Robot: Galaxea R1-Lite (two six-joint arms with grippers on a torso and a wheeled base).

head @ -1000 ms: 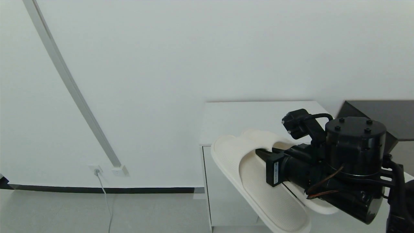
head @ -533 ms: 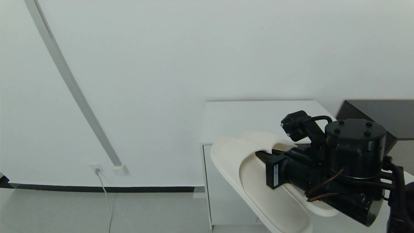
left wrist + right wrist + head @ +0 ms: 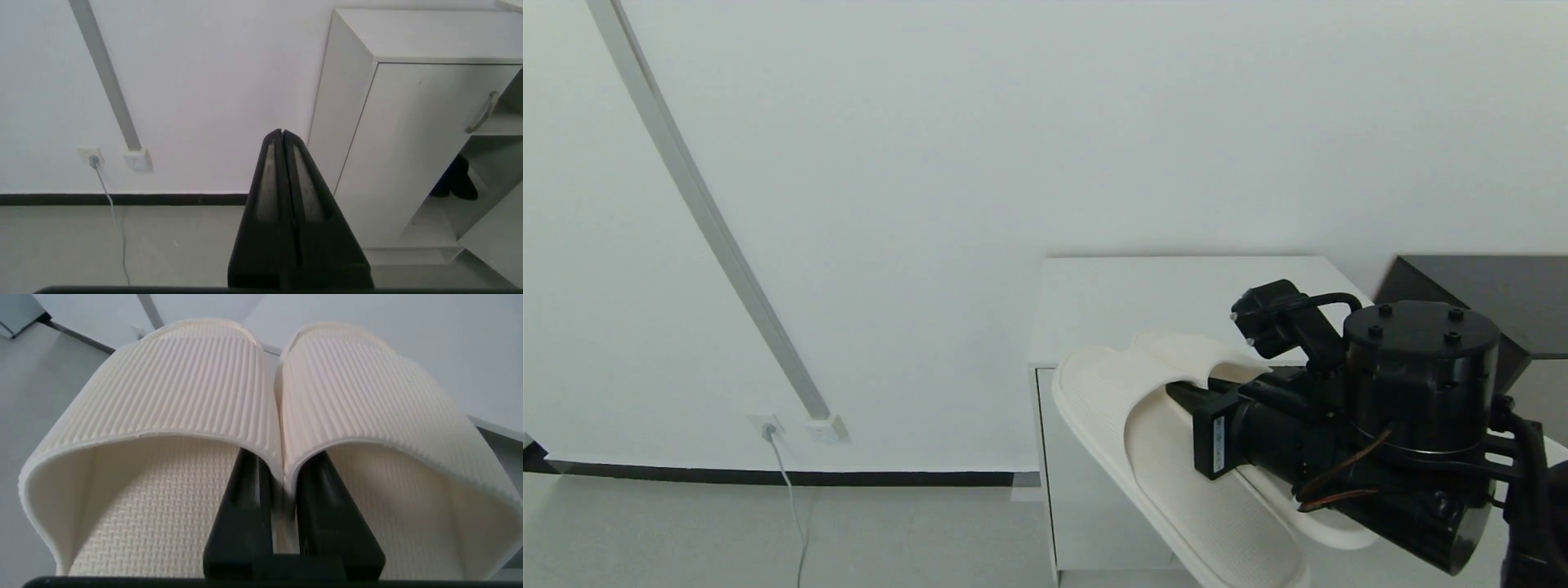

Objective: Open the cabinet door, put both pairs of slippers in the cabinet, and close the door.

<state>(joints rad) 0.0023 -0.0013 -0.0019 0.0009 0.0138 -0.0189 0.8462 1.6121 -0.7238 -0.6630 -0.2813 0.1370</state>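
**Cream slippers held at the cabinet, ready to be stowed**

The white cabinet (image 3: 1176,294) was seen at the lower centre-right of the head view, against the plain wall (image 3: 931,163). In the left wrist view its door (image 3: 417,155) appeared to be swung open. A shelf and something dark were seen inside, too small to be identified.

The pair of cream slippers (image 3: 1111,400) was held in the air at the lower right of the head view, in front of the cabinet's near corner. It was tilted, with the toes raised toward the upper left.

The pair was clamped by the right gripper (image 3: 1186,394). One finger was passed under each strap, and the two inner walls were pinched together between them, as the right wrist view showed close up. The left gripper (image 3: 282,140) was seen with its fingers pressed together and nothing between them, pointed at the wall beside the cabinet.

The step in hand was judged to be the carrying of this pair to the open cabinet, the door being taken as already opened. For the next move, the pair would need to be:

- brought round to the open front,
- levelled and passed over a free shelf,
- released only once the soles were supported.

Whether the other pair was already stowed could not be told.
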